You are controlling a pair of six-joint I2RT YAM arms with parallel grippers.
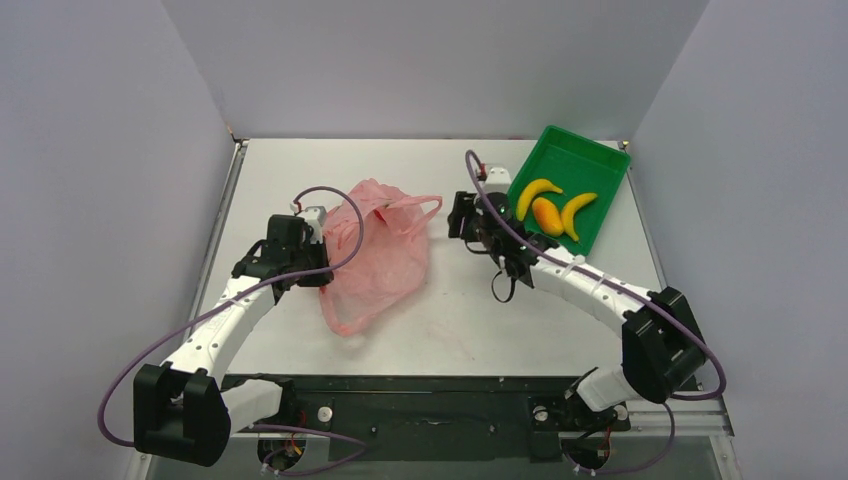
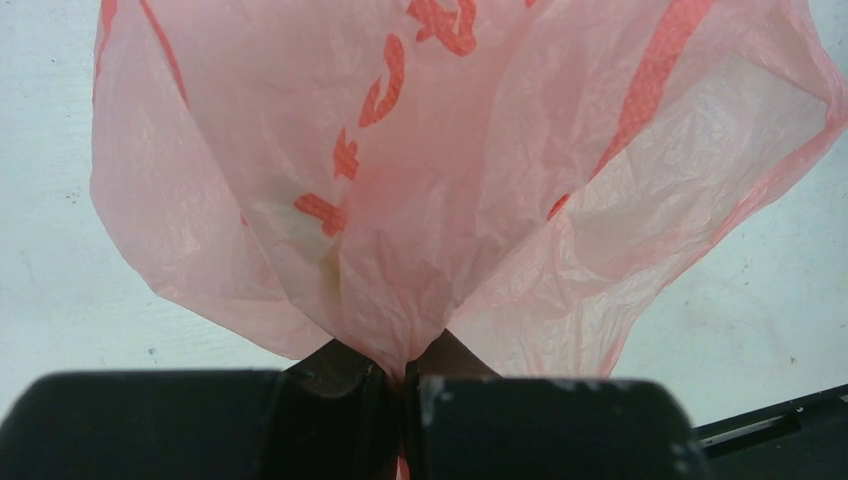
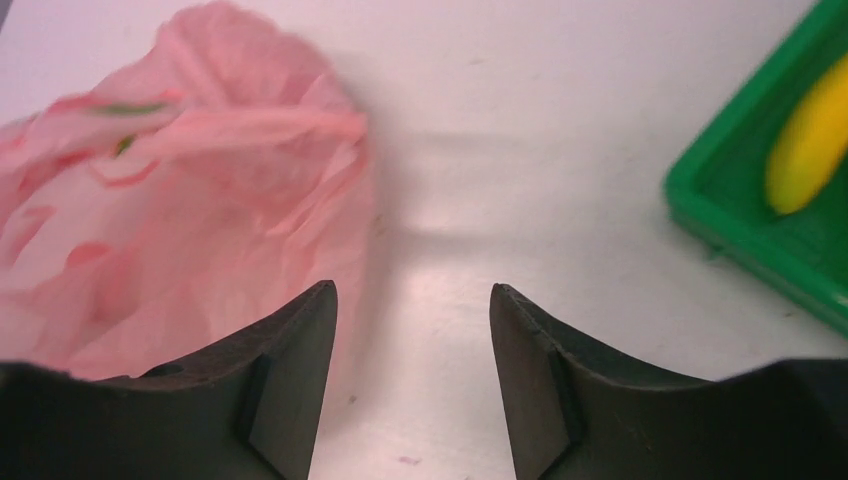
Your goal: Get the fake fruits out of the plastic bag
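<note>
Fruits (image 1: 550, 208), glossy, hard and light by my judgement and best gripped across their middles, lie in the green tray (image 1: 590, 160) at upper right, while my left gripper (image 2: 405, 368) pinches the limp, crinkly plastic bag (image 1: 375, 255) left of centre and my right gripper (image 3: 411, 292) hangs open, empty, between them.

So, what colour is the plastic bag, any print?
The plastic bag is translucent pink with red printed marks; clearest in the left wrist view.

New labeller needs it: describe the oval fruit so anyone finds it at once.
Find the green tray at the table's far right. Inside, the oval fruit sits between two bananas. It alone is orange-tinted and plump, not curved yellow.
</note>
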